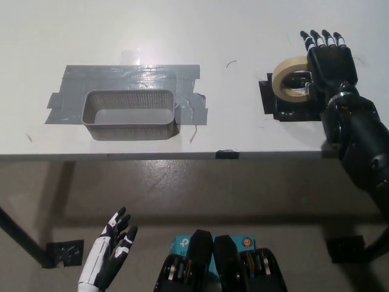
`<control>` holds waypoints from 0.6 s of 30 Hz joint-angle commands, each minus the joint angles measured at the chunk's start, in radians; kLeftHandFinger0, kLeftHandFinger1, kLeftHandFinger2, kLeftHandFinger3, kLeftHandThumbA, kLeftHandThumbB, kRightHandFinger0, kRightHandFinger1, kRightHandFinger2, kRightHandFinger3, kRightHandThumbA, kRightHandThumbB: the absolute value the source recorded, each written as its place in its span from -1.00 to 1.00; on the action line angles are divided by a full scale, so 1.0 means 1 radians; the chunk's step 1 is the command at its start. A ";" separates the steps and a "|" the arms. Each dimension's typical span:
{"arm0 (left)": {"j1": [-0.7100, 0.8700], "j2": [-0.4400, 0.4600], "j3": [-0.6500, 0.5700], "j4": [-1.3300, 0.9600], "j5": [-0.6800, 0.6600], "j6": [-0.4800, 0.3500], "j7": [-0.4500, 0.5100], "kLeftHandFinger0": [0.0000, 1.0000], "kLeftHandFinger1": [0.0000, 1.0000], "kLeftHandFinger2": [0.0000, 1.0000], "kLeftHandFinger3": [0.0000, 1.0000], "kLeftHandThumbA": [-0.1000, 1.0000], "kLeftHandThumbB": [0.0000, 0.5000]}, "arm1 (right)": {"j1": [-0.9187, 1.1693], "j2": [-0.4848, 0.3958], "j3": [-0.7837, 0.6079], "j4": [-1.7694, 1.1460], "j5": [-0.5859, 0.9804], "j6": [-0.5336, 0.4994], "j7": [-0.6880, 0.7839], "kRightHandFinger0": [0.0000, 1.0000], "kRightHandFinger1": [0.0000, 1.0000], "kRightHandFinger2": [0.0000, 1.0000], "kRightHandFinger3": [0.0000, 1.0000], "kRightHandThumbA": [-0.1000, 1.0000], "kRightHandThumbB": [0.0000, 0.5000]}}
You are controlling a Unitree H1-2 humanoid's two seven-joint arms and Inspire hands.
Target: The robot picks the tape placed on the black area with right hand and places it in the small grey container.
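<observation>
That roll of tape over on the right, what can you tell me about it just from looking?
The tape is a cream-coloured ring, like paper masking tape, with an open hollow core. It looks propped on edge, tilted, over the black area near the table's right side, far from the grey container. The black right hand is right against its right side with fingers stretched out flat; whether anything grips the roll from behind cannot be seen. Its lower right part is hidden by the hand.
</observation>
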 commanded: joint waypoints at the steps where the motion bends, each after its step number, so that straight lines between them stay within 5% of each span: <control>1: -0.018 0.013 -0.009 -0.040 0.008 -0.015 -0.015 1.00 1.00 1.00 1.00 0.72 -0.83 | -0.107 -0.011 0.043 0.096 -0.033 -0.208 -0.428 -0.76 -0.65 -0.43 0.00 -0.19 -0.02; 2: -0.019 0.014 -0.009 -0.041 0.008 -0.012 -0.016 1.00 1.00 1.00 1.00 0.72 -0.82 | -0.110 -0.009 0.054 0.111 -0.042 -0.228 -0.489 -0.97 -0.95 -0.74 -0.39 -0.42 -0.11; 4: -0.019 0.014 -0.010 -0.042 0.007 -0.009 -0.018 1.00 1.00 1.00 1.00 0.72 -0.82 | -0.111 -0.008 0.062 0.119 -0.044 -0.253 -0.544 -1.00 -0.99 -0.78 -0.53 -0.71 -0.23; 5: -0.018 0.015 -0.011 -0.043 0.006 -0.008 -0.019 1.00 1.00 1.00 1.00 0.71 -0.85 | -0.112 -0.007 0.067 0.127 -0.045 -0.270 -0.575 -1.00 -0.89 -0.52 -0.39 -0.92 -0.19; 6: -0.017 0.014 -0.013 -0.049 0.004 0.000 -0.023 1.00 1.00 1.00 1.00 0.71 -0.84 | -0.112 -0.005 0.066 0.133 -0.039 -0.285 -0.581 -1.00 -0.69 -0.14 -0.02 -1.00 -0.21; 7: -0.017 0.013 -0.012 -0.050 0.002 0.002 -0.023 1.00 1.00 1.00 1.00 0.71 -0.84 | -0.111 -0.004 0.062 0.133 -0.031 -0.291 -0.576 -1.00 -0.53 0.11 0.35 -1.00 -0.25; 9: -0.019 0.015 -0.011 -0.054 0.001 0.005 -0.025 1.00 1.00 1.00 1.00 0.68 -0.90 | -0.111 0.000 0.055 0.140 -0.016 -0.307 -0.577 -1.00 -0.46 0.20 0.54 -0.97 -0.33; 15: -0.024 0.018 -0.006 -0.050 -0.013 0.004 -0.029 1.00 1.00 1.00 1.00 0.62 -1.00 | -0.117 0.007 0.060 0.149 -0.008 -0.301 -0.596 -0.94 -0.57 -0.09 0.27 -0.64 -0.29; 18: -0.024 0.019 -0.005 -0.045 -0.008 -0.004 -0.025 1.00 1.00 1.00 1.00 0.62 -1.00 | -0.128 0.011 0.059 0.138 -0.006 -0.304 -0.612 -1.00 -0.84 -0.36 -0.15 -0.59 -0.22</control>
